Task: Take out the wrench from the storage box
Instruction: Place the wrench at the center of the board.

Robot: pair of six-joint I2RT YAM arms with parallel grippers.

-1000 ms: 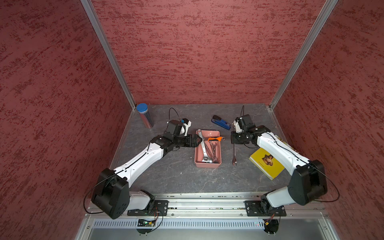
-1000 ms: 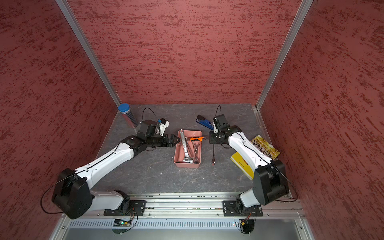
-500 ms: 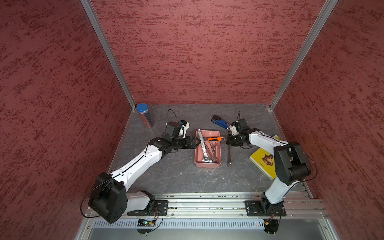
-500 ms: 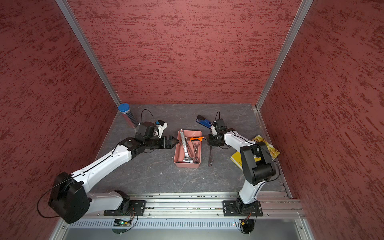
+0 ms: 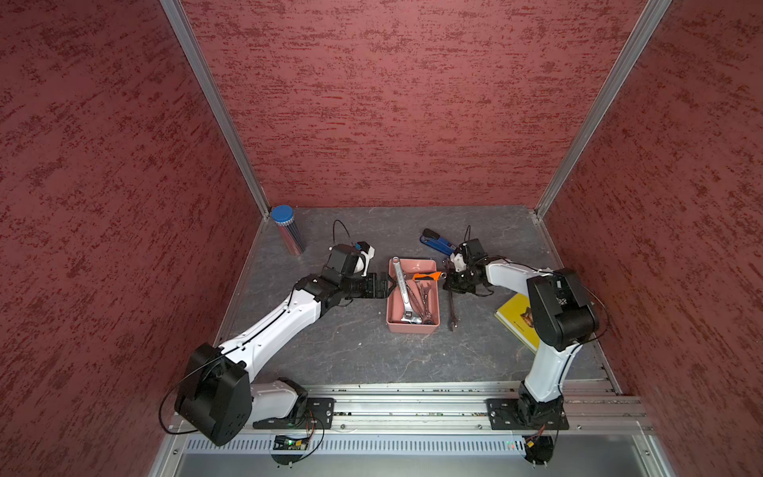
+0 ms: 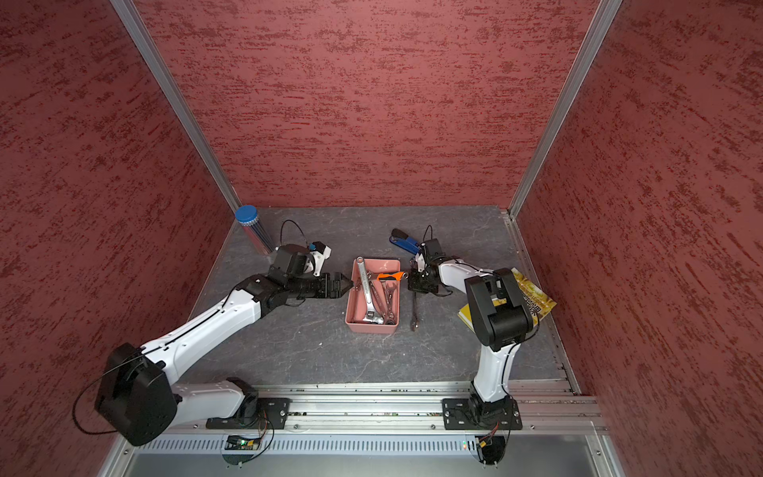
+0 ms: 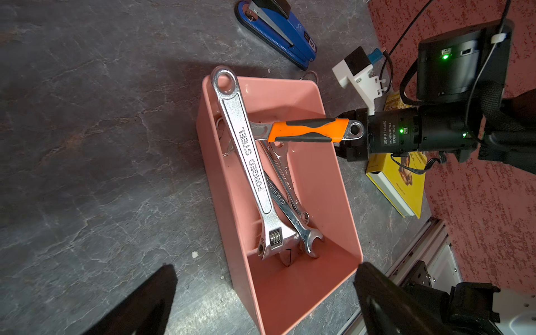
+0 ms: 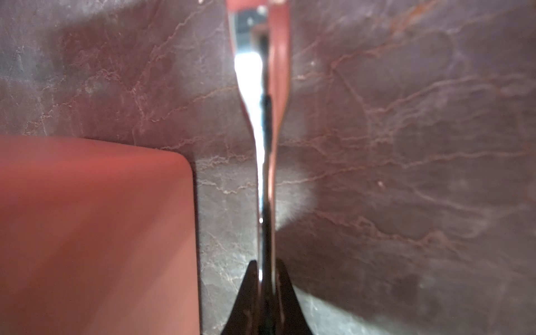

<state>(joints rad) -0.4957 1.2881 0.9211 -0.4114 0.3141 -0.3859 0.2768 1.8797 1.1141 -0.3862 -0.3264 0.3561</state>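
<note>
The salmon-pink storage box sits mid-table. Inside lie a big steel adjustable wrench, an orange-handled wrench across it, and slim wrenches underneath. My right gripper is shut on another slim wrench. It holds that wrench edge-on, low over the table just right of the box. I cannot tell whether its far end touches the table. My left gripper stands open at the box's left wall, holding nothing.
A blue stapler lies behind the box. A yellow book sits at the right, partly under my right arm. A blue-capped tube leans in the back left corner. Red walls enclose three sides, and a metal rail runs along the front.
My right gripper has carried the slim wrench a little left, closer to the box's right wall, and the right arm has folded upright. The left gripper has barely moved.
</note>
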